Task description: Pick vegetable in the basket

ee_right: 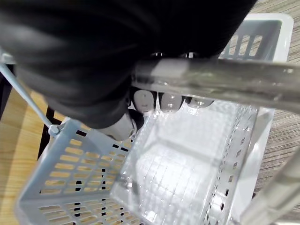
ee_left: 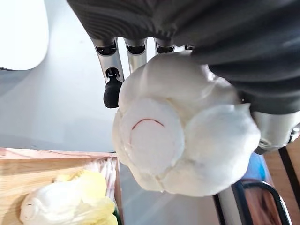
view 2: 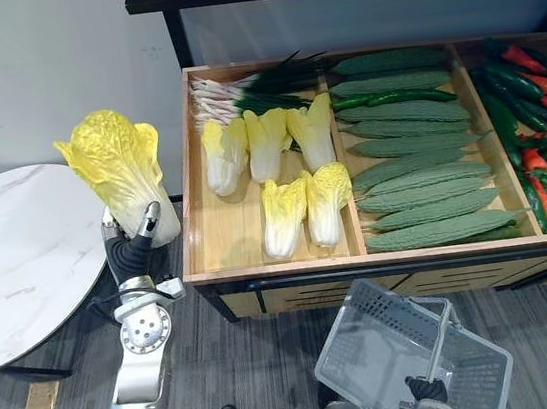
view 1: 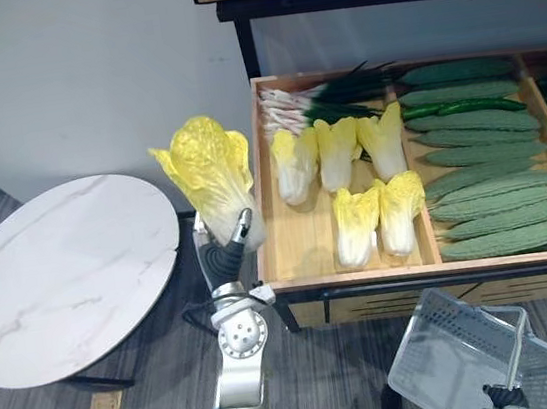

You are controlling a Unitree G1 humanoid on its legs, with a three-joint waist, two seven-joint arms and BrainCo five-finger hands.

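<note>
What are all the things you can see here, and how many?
pale wooden crate: one, three compartments, centre.
yellow-and-white leafy cabbage: one, raised left of the crate.
loose cabbages: five, yellow-white, crate's left compartment.
green-topped white spring onions: one bunch, behind those cabbages.
bumpy green gourds: a stack, too overlapped to count, middle compartment.
red and green peppers: a heap, right compartment.
round white marble-look table: one, left of crate.
grey plastic mesh basket: one, empty, before the crate.
left hand: curled round the raised cabbage's base.
right hand: curled round the basket's handle.

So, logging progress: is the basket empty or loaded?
Empty: the basket shows a bare mesh floor; the cabbage is in the left hand.
</note>
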